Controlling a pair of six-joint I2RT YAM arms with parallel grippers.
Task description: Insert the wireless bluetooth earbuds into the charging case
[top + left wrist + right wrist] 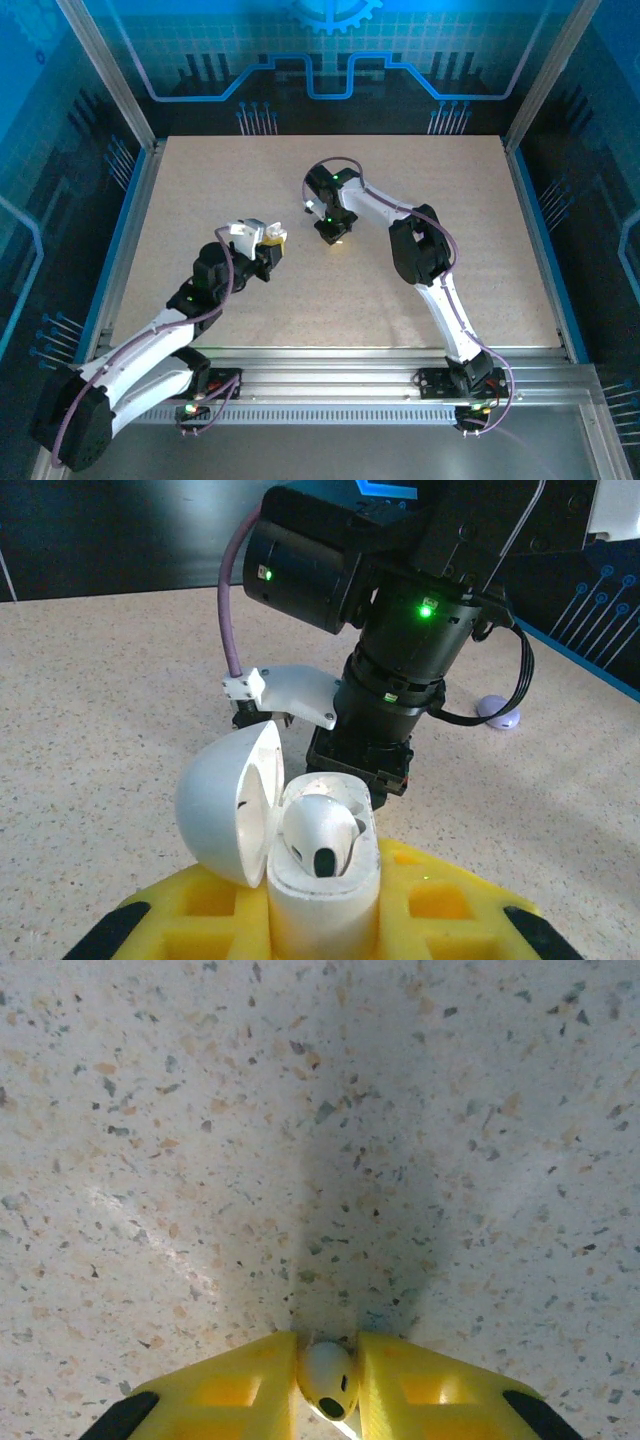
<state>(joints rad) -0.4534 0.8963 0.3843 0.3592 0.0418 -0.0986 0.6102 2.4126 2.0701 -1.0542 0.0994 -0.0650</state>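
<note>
Pickup step, as I read it. Right gripper (pixel 328 1392) pinches narrow onto second earbud (pixel 327 1375) lying mid-worktop (pixel 300 1110), right of the case. Left gripper (pixel 320 932) clamps charging case (pixel 322 895) upright, lid (pixel 225 810) swung open, first earbud (pixel 318 835) seated inside. Advice: confirm a centred pinch, lift straight up, carry left slowly, lower beside the seated one.

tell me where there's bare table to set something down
Bare: the far strip of table along the back wall, and the right side between the right arm and the rail. Crowded: mid-left, where the left end effector holds the charging case close to the right end effector, which pinches an earbud.
</note>
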